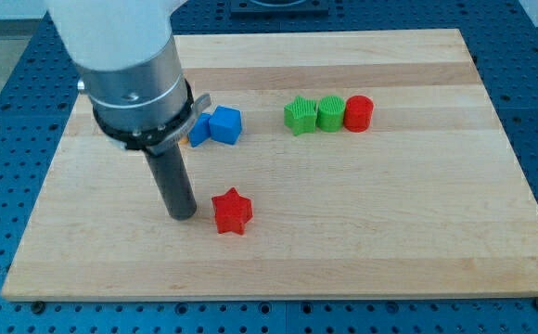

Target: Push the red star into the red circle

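Task barely begun. Red star (232,211) sits at board centre-bottom, well apart from red circle (358,113) toward view's upper right. Your tip (182,214) rests just left of star, contact uncertain. No fingers fitted: plain rod only. Green star (299,115) and green cylinder (330,113) adjoin circle's left; route your push around them.

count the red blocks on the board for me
2. The red star lies toward the view's bottom, just right of my tip. The red circle sits at the right end of the row with two green blocks. The arm may hide others.
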You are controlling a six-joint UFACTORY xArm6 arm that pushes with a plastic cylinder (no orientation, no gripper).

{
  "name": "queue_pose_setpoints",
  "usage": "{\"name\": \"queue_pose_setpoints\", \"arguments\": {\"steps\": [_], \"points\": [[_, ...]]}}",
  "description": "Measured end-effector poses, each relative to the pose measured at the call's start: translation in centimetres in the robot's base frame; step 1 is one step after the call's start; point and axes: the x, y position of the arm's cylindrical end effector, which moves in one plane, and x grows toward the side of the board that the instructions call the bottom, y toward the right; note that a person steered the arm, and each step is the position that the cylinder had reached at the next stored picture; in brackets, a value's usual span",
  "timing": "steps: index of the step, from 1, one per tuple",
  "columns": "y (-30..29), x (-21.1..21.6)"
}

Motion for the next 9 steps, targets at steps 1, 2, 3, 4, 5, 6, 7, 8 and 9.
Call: {"name": "queue_pose_setpoints", "arguments": {"steps": [1, 2, 3, 4, 5, 6, 7, 8, 9], "points": [[2.2, 1.2], [5.2, 0.9], [8.0, -0.2], [11.8, -0.3], [15.6, -0.3], [19.1, -0.4], [20.5, -1.5], [20.5, -3.4], [20.1, -3.5]]}}
